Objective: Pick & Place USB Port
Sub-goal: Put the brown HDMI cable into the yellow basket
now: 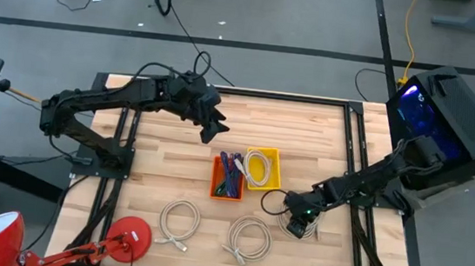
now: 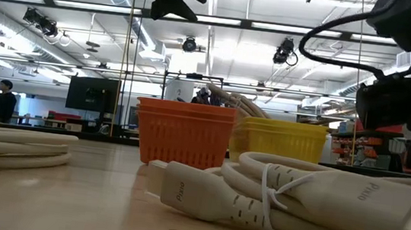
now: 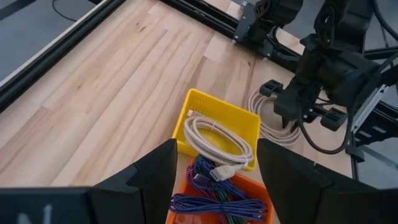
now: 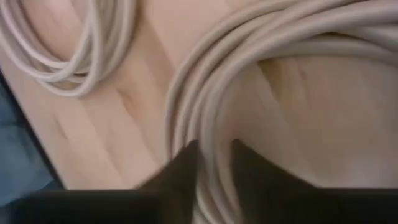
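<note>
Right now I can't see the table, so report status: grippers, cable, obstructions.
Left gripper open, above the bins. Right gripper low, closed around coiled beige cable on wooden table. Nothing in the way.

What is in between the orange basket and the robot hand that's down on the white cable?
The yellow basket, holding a coiled white cable, sits between the orange basket and the right gripper. The high view shows it best.
</note>
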